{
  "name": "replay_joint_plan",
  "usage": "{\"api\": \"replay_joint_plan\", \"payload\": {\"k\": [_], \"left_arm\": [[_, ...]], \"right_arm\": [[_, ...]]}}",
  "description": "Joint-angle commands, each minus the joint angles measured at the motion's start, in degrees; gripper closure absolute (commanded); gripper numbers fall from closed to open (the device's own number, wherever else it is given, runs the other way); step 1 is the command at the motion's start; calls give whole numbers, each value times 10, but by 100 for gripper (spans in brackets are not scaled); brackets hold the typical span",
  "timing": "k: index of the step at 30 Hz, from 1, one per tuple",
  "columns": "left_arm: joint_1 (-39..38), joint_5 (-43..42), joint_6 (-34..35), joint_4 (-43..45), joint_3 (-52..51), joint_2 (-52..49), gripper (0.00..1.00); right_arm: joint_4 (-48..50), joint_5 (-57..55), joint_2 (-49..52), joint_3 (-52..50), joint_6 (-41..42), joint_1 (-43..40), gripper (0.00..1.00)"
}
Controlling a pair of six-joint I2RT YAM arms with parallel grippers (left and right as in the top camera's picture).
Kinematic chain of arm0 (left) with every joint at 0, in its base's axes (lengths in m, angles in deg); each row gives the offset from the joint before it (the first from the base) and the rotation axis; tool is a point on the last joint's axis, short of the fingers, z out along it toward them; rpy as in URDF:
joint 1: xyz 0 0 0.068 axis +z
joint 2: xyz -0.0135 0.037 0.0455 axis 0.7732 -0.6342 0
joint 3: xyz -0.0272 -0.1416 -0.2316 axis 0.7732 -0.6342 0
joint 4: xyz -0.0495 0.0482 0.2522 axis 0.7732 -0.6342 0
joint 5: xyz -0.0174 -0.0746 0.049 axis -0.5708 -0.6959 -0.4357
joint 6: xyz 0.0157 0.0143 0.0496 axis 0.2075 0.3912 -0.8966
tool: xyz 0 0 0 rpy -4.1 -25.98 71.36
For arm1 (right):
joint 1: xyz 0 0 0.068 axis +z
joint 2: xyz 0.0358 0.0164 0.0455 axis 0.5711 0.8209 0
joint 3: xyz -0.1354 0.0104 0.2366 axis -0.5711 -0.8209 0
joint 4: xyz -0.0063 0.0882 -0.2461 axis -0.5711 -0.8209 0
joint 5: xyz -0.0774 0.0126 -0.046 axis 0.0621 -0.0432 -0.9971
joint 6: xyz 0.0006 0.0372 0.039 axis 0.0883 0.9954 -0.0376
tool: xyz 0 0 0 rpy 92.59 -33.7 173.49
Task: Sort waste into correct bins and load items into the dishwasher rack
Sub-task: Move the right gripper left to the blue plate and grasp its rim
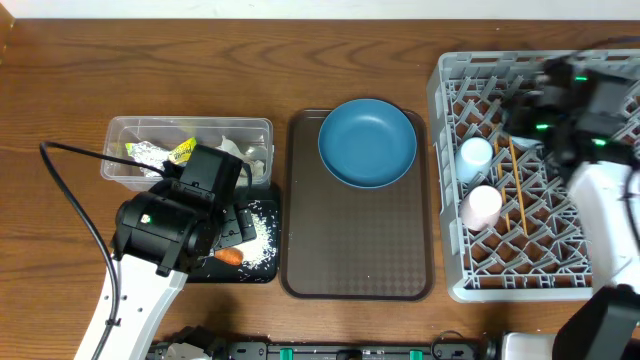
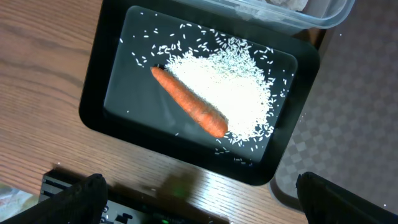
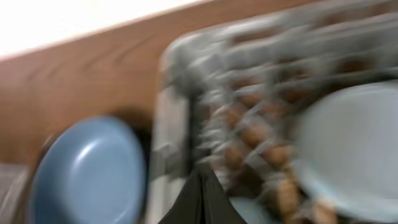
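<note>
The black tray (image 2: pixel 99 93) holds an orange carrot (image 2: pixel 189 102) on a heap of white rice (image 2: pixel 239 87); it also shows in the overhead view (image 1: pixel 265 277). My left gripper (image 2: pixel 200 182) hangs above the tray's near edge, open and empty. The clear tub (image 1: pixel 120 150) holds the foil wrapper (image 1: pixel 160 152) and tissues (image 1: pixel 235 148). The blue plate (image 1: pixel 367 142) lies on the brown tray. The grey rack (image 1: pixel 445 200) holds a light blue cup (image 1: pixel 474 155), a pink cup (image 1: pixel 482 205) and chopsticks (image 1: pixel 518 190). My right gripper (image 3: pixel 202 177) is shut above the rack's far left part.
The brown serving tray (image 1: pixel 355 240) lies between the black tray and the rack. A black cable (image 1: pixel 75 200) loops over the table at left. The right wrist view is blurred; it shows the plate (image 3: pixel 87 168) and a pale rounded thing (image 3: pixel 348 143) in the rack.
</note>
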Motion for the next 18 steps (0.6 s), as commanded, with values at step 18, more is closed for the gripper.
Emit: {"api": "replay_joint_plan", "payload": {"k": [18], "left_arm": [[3,3,-2,-2,-1,0,0]], "right_arm": [[-3,-200,2,1,84,354,81]]}}
